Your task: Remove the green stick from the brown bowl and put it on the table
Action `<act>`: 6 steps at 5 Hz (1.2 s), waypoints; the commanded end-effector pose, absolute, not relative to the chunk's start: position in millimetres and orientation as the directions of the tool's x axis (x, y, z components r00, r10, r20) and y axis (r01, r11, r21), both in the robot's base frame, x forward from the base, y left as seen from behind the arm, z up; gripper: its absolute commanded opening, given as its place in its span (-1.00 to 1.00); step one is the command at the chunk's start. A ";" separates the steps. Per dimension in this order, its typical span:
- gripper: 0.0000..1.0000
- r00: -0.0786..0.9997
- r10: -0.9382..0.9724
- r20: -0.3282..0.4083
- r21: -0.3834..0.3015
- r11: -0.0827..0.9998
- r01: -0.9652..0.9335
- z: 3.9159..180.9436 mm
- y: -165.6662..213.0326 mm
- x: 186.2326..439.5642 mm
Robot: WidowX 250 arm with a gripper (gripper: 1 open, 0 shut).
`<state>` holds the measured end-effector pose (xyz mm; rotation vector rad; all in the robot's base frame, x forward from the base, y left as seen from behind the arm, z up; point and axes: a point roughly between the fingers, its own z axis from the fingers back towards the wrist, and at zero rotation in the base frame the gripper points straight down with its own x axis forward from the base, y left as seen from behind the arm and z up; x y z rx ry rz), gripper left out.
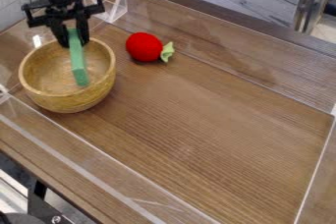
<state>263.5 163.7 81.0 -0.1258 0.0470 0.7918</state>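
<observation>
The green stick (78,60) hangs nearly upright from my gripper (70,33), which is shut on its top end. Its lower end reaches down into the brown bowl (66,78), well below the far rim; whether it touches the bowl I cannot tell. The light wooden bowl stands at the left of the table (210,120), directly beneath the gripper. The black arm comes down from the top left corner.
A red ball-like fruit (145,46) with a small green leaf lies right of the bowl. A low clear plastic wall (92,174) runs along the table's edges. A clear plastic holder (114,7) stands behind the bowl.
</observation>
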 end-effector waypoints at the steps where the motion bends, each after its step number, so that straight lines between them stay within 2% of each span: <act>1: -1.00 0.774 0.633 0.001 -0.141 0.767 -0.626 119.5 151.3 276.0; 3: -1.00 0.825 0.565 -0.012 -0.174 0.811 -0.559 126.1 92.6 290.0; 4: -1.00 0.868 0.496 -0.021 -0.180 0.852 -0.491 130.3 46.2 288.6; 5: -1.00 0.906 0.423 -0.029 -0.180 0.889 -0.421 127.4 -4.0 285.3; 6: -1.00 0.928 0.371 -0.035 -0.162 0.914 -0.372 107.5 -33.0 277.6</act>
